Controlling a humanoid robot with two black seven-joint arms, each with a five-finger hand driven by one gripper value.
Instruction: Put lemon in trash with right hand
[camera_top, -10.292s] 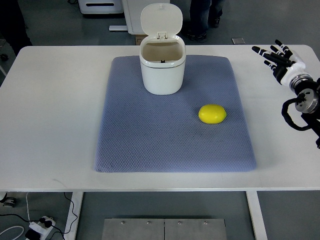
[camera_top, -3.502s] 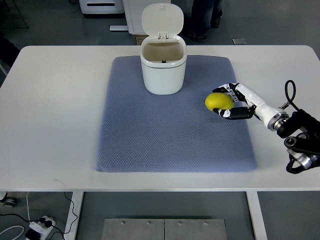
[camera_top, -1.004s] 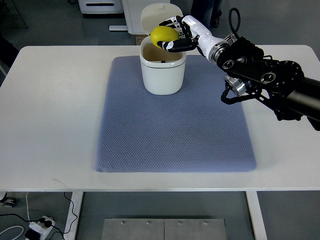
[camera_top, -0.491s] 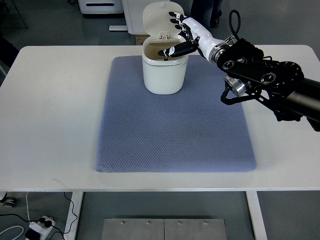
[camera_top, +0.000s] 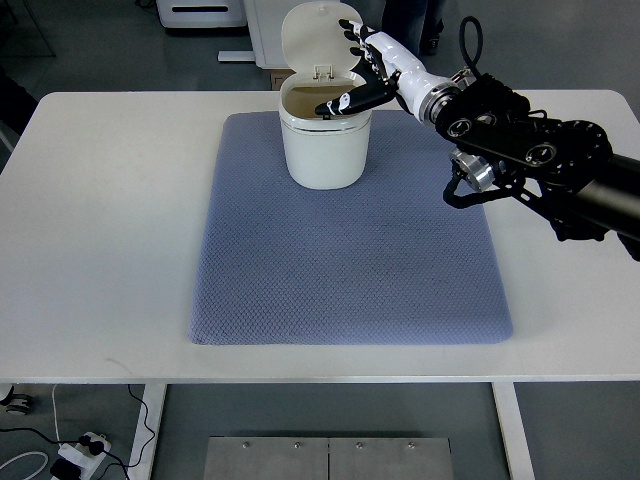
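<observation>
Your right hand (camera_top: 368, 62) hovers over the trash bin (camera_top: 322, 145) mouth, fingers (camera_top: 340, 103) spread and released, holding nothing; no lemon shows on the mat (camera_top: 350, 250), so it likely lies inside, straight below

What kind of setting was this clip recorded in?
Probably a lab or test workspace: a plain white table holds only a blue mat and a small white trash bin, with bare grey floor and a power strip below.
</observation>
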